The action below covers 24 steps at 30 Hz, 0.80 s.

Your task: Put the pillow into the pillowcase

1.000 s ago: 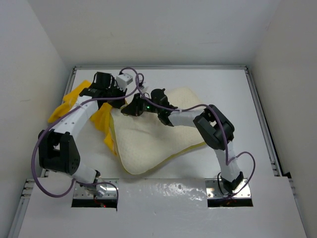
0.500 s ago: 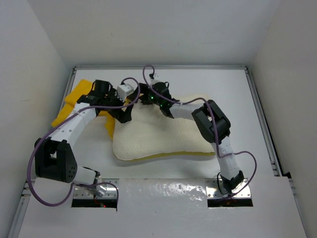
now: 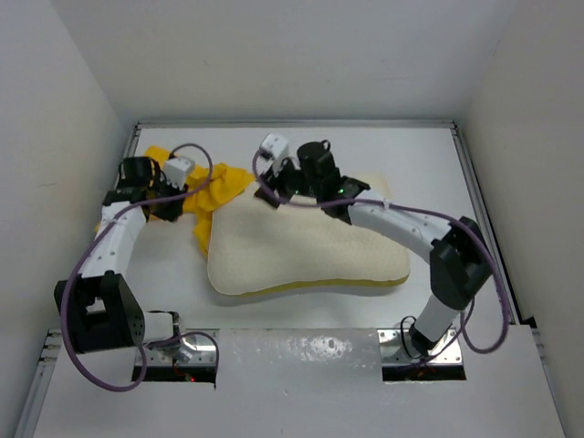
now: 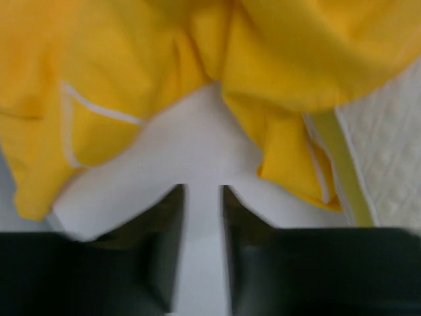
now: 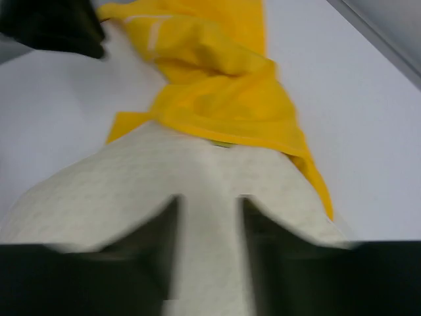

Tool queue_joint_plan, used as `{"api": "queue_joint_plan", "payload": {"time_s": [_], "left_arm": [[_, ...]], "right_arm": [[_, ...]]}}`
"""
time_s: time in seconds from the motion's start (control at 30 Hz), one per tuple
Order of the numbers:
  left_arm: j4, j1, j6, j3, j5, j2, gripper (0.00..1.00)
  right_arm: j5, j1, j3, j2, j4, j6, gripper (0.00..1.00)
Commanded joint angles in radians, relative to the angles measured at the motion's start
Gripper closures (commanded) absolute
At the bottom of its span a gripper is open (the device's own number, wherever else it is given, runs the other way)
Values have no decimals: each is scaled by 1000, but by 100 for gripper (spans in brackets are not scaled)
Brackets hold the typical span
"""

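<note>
Both arms have shifted in the last half second. The left arm has drawn back toward the left side of the table and the right arm has stretched out. The pillow lies much as it did, flat in the middle of the table with its far-left corner covered by the pillowcase. The pillowcase is bunched in a crumpled strip at the pillow's far-left corner, touching its left edge, and no opening shows among the folds.

The likely trouble is a blind grab. Pinching both layers of the yellow cloth would keep the mouth closed, and any push on the pillow would then only shove the heap along the table.

The left gripper hangs over bare table. Its jaws are a narrow gap apart and nothing is between them. The pillowcase lies just ahead of it, and the pillow's trimmed edge is off to its right.

The right gripper is well above the pillow's far-left corner. Quilted fabric shows in the gap between its jaws, but they do not pinch it. The pillowcase lies just beyond.
</note>
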Motion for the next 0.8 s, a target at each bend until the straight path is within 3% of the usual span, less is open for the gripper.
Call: {"api": "queue_joint_plan", "payload": {"time_s": [0.0,0.03,0.07,0.17,0.3,0.67,0.73,0.77], "left_arm": [[129,-17,65,-175,-75,11,61],[163,-17,57,-200,-73,29,54],[198,-20,43,-199,-70,41,44],[316,-30,-18,-162,-55,110,41],[358,-58,-21,-134,25,187,40],[497,-75,-72,-191,93,291,39],[527,-75,-107,-183,88,337,42],[536,-75,-121,-180,89,353,51]], "right_arm": [[62,195,-67,-76,-151,-369,21],[64,218,-75,-82,-158,-383,14],[65,235,-81,-82,-187,-413,1],[90,309,-95,-75,-262,-500,1],[157,398,-103,-46,-317,-544,1],[208,429,-92,85,-306,-496,1],[219,429,-107,99,-293,-498,1],[252,429,-116,103,-255,-486,1]]}}
